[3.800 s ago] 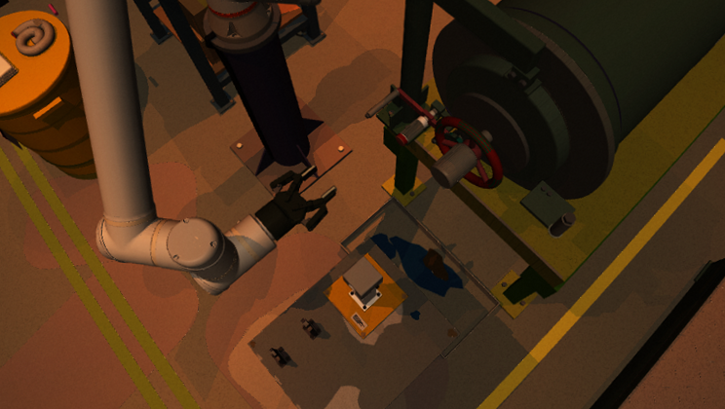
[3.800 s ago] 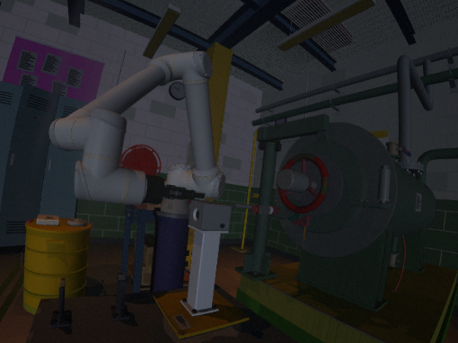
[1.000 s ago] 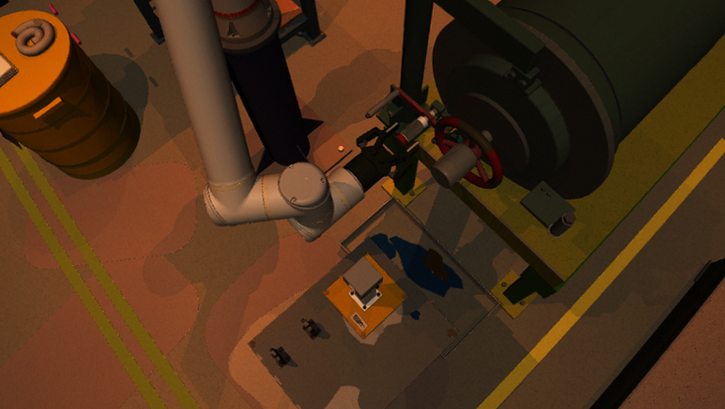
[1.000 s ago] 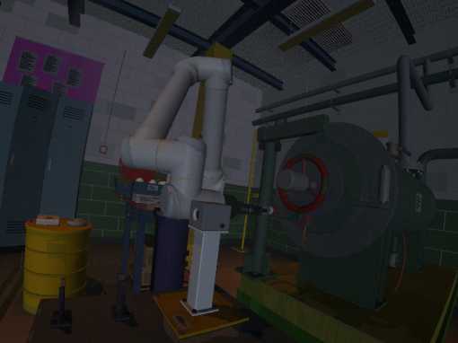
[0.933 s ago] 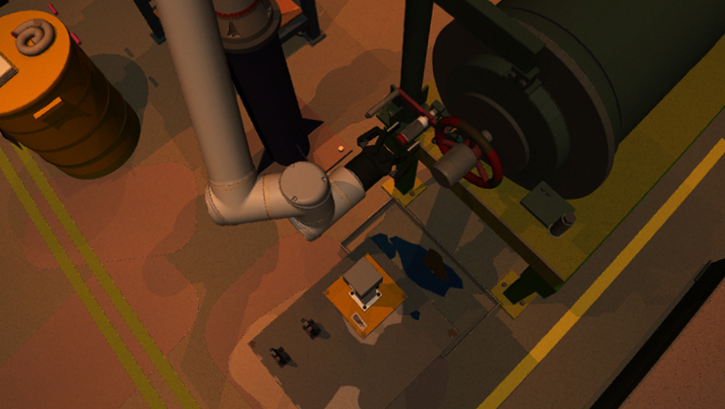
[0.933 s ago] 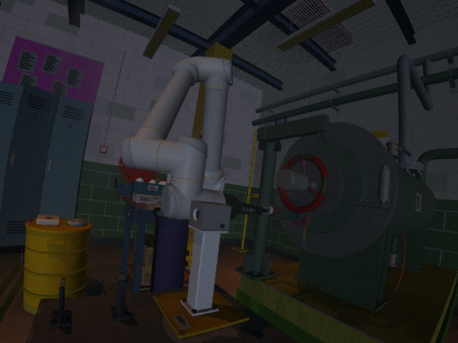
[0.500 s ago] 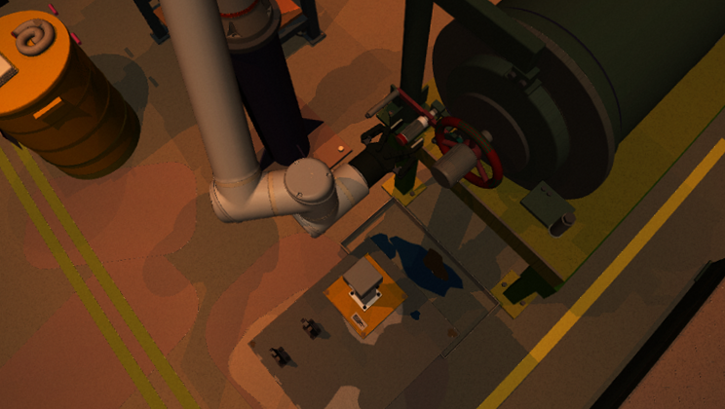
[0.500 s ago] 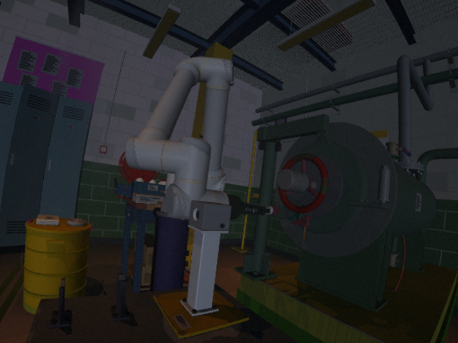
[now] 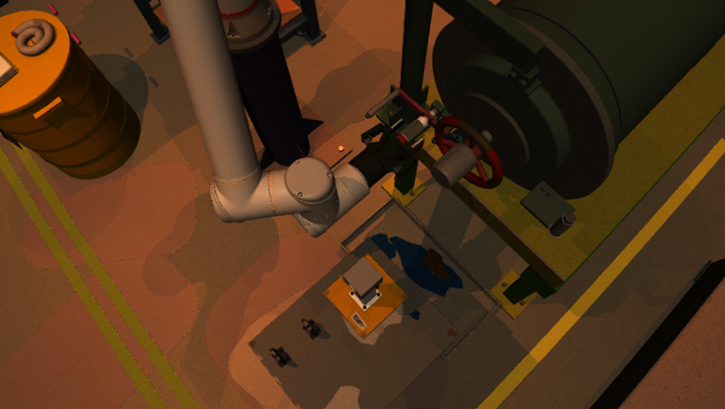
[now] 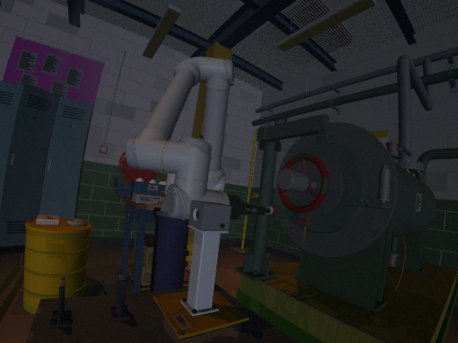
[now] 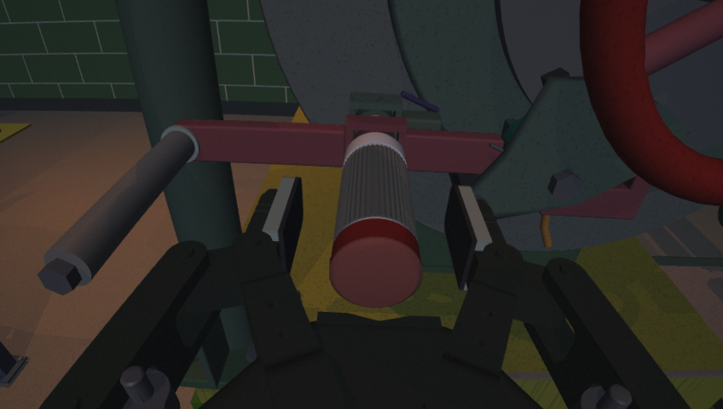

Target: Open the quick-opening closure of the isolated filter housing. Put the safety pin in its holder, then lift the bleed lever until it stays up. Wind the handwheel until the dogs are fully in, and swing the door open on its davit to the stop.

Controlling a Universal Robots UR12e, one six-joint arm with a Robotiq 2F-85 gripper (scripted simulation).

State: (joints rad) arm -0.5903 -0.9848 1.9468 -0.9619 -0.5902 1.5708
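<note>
My gripper (image 11: 375, 223) is open and holds nothing. Its fingers stand on either side of the safety pin's ribbed grey grip with a red cap (image 11: 375, 218). The pin (image 9: 413, 130) sits through the red bleed lever (image 11: 335, 144), which lies level across the front of the closure. The lever ends in a dark handle (image 11: 116, 218) on the left. To the right is the red handwheel (image 9: 470, 153) on the round door (image 10: 341, 188) of the green filter housing (image 9: 587, 63). The davit post (image 10: 265, 202) stands just left of the door.
An orange drum (image 9: 27, 83) stands far left. A grey pedestal on an orange plate (image 9: 365, 287) sits on the floor mat in front of the housing. Two small dark stands (image 9: 295, 342) are on the mat. The arm's own pedestal (image 9: 265, 96) is behind the gripper.
</note>
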